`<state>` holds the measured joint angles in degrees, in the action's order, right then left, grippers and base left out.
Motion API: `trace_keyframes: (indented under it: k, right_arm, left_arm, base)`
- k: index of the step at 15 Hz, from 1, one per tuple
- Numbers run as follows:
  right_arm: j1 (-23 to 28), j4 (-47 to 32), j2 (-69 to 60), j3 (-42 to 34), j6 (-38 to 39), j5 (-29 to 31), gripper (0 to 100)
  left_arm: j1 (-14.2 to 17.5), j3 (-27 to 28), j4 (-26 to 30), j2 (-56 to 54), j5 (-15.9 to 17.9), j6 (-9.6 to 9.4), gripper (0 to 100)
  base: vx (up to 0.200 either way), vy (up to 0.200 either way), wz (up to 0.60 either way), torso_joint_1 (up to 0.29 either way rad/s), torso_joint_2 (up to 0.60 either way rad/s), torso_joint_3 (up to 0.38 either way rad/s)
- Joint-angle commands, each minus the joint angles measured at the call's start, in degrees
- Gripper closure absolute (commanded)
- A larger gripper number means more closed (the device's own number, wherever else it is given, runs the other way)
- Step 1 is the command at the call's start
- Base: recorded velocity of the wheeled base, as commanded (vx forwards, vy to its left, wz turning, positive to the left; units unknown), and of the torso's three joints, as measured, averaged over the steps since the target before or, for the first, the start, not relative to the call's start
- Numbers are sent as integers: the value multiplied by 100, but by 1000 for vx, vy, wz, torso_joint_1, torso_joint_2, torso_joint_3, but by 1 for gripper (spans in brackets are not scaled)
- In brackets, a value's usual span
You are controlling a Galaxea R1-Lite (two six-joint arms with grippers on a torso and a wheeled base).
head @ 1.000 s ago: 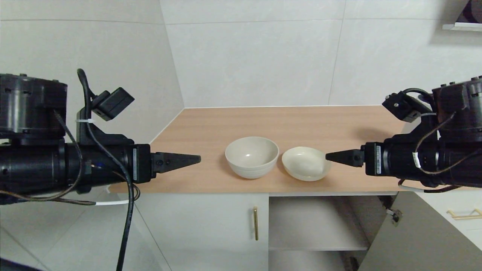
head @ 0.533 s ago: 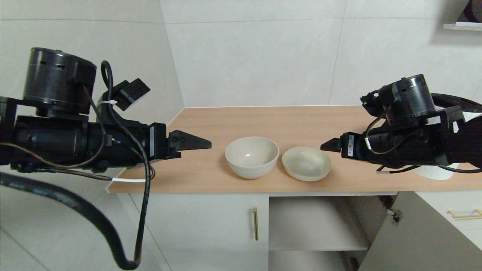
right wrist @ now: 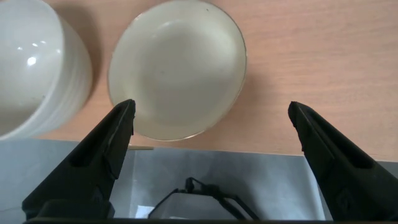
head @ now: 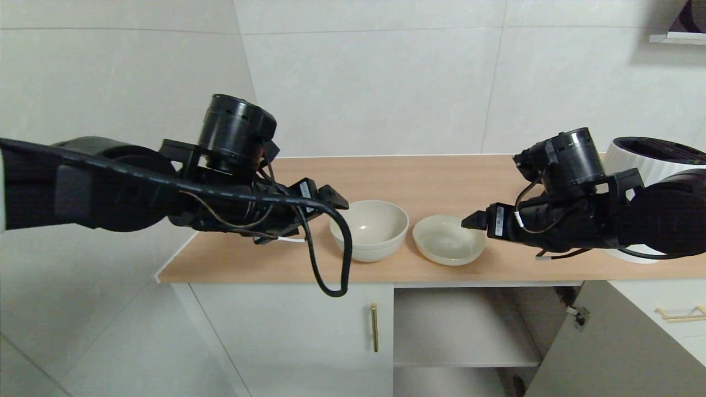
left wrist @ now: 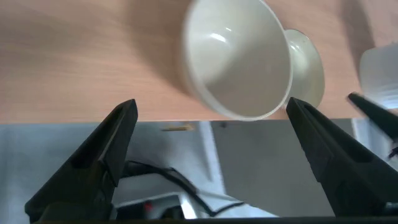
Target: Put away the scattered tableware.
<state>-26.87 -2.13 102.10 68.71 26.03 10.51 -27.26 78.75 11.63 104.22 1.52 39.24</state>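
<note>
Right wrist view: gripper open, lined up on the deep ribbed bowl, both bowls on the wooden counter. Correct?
One thing is off: the open right gripper lines up on the shallow dish, not the deep ribbed bowl, which sits beside it. The right wrist view shows this. Both are on the wooden counter.

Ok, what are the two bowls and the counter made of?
The deep bowl looks like glazed ceramic: off-white, glossy highlights inside, ribbed outside. The shallow bowl: cream, smooth sheen, ceramic or possibly melamine. The counter: matte wood grain, probably laminate.
</note>
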Motion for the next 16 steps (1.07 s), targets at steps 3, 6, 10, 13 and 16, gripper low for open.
trace_keyframes:
  k: [3,6,10,13,16]
  right_arm:
    - [-3,2,38,-59,-1,65,0]
    - [-3,2,47,-59,-1,101,0]
    - [-3,2,100,-68,-1,101,0]
    - [-3,2,100,-77,-1,101,0]
    - [-3,2,100,-85,-1,92,0]
  left_arm:
    - [-78,351,-12,661,-29,295,0]
    - [-16,518,-91,1083,-47,523,0]
    - [186,747,-100,1320,-56,769,0]
    - [221,747,-100,1338,-56,769,0]
    - [221,747,-100,1417,-56,769,0]
  base:
    - [0,0,0,0,0,0]
    - [0,0,0,0,0,0]
    - [0,0,0,0,0,0]
    - [0,0,0,0,0,0]
    - [0,0,0,0,0,0]
